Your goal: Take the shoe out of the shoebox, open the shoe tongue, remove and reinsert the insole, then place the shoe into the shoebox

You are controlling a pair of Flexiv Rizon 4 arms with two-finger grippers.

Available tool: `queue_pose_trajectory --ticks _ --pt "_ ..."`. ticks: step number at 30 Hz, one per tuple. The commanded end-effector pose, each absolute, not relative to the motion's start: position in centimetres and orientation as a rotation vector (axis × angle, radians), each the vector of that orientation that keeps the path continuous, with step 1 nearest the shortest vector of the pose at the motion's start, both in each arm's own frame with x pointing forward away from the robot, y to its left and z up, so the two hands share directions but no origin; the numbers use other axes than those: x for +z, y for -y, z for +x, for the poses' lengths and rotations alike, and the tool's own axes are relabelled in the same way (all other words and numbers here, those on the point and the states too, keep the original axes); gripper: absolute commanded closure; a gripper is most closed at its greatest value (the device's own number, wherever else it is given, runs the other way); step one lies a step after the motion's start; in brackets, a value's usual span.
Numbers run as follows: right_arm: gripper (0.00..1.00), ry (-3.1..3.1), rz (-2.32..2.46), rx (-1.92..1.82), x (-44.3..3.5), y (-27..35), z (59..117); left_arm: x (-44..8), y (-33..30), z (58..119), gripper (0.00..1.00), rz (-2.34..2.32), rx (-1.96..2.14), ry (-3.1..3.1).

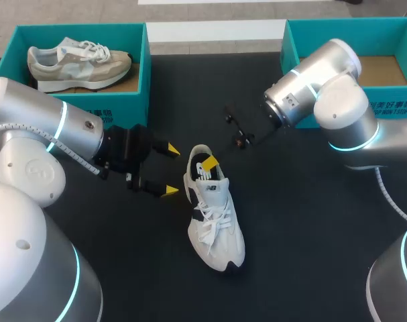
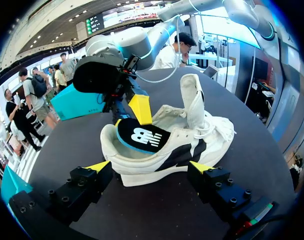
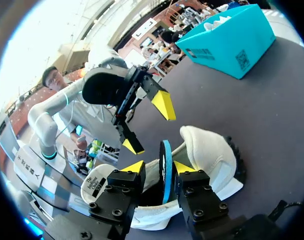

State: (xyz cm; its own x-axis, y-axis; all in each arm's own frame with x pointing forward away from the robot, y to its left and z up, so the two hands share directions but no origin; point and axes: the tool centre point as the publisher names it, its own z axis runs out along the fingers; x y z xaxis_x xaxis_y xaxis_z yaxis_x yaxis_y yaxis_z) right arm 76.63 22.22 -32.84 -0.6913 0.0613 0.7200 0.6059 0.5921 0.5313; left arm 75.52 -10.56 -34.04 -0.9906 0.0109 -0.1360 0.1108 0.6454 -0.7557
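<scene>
A white shoe (image 1: 215, 221) with black trim lies on the dark table, its tongue (image 2: 194, 97) pulled upright. A black and blue insole (image 2: 139, 136) sits tilted in the heel opening. My right gripper (image 1: 209, 164) hangs over the heel, open; the insole's blue edge (image 3: 166, 167) stands between its fingers, with a gap on one side. My left gripper (image 1: 168, 170) is open just left of the shoe, its fingers wide apart and pointing at it without touching. In the right wrist view, the left gripper (image 3: 147, 125) is beyond the shoe (image 3: 207, 155).
A teal shoebox (image 1: 141, 80) at the back left holds a beige shoe (image 1: 79, 64). A second teal box (image 1: 290, 40) stands at the back right behind my right arm, showing only its cardboard floor. Dark table lies in front of and to the right of the white shoe.
</scene>
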Motion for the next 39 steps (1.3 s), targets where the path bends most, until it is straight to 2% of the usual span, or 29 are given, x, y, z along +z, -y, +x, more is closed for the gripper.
queue_pose_trajectory --ticks 1,11,17,21,23,25,33,39 --pt "0.65 2.179 -0.514 -1.033 -31.8 -22.4 77.2 -34.0 10.6 75.5 0.00 0.102 -1.265 -2.743" --pt "0.61 2.272 -0.485 -1.082 -29.2 -21.8 79.4 -34.0 10.6 75.5 0.00 0.102 -1.265 -2.743" --pt "0.63 2.333 -0.561 -1.101 -27.5 -20.3 80.2 -34.0 10.6 75.5 0.00 0.102 -1.265 -2.743" --pt "0.74 2.345 -0.746 -1.151 -26.5 -19.4 79.8 -34.0 10.6 75.5 0.00 0.102 -1.265 -2.743" --pt "0.84 2.356 -0.824 -1.156 -26.2 -19.1 79.5 -34.0 10.6 75.5 0.00 0.102 -1.265 -2.743" --pt "1.00 2.359 -0.893 -1.157 -25.9 -19.1 79.1 -34.0 10.6 75.5 0.00 0.102 -1.265 -2.743" --pt "1.00 2.395 -1.274 -1.057 -25.2 -19.4 78.0 -34.0 10.6 75.5 0.00 0.102 -1.265 -2.743" --pt "1.00 2.490 -1.430 -0.726 -25.5 -20.6 77.4 -31.2 9.6 74.9 0.00 0.219 -1.235 -2.765"
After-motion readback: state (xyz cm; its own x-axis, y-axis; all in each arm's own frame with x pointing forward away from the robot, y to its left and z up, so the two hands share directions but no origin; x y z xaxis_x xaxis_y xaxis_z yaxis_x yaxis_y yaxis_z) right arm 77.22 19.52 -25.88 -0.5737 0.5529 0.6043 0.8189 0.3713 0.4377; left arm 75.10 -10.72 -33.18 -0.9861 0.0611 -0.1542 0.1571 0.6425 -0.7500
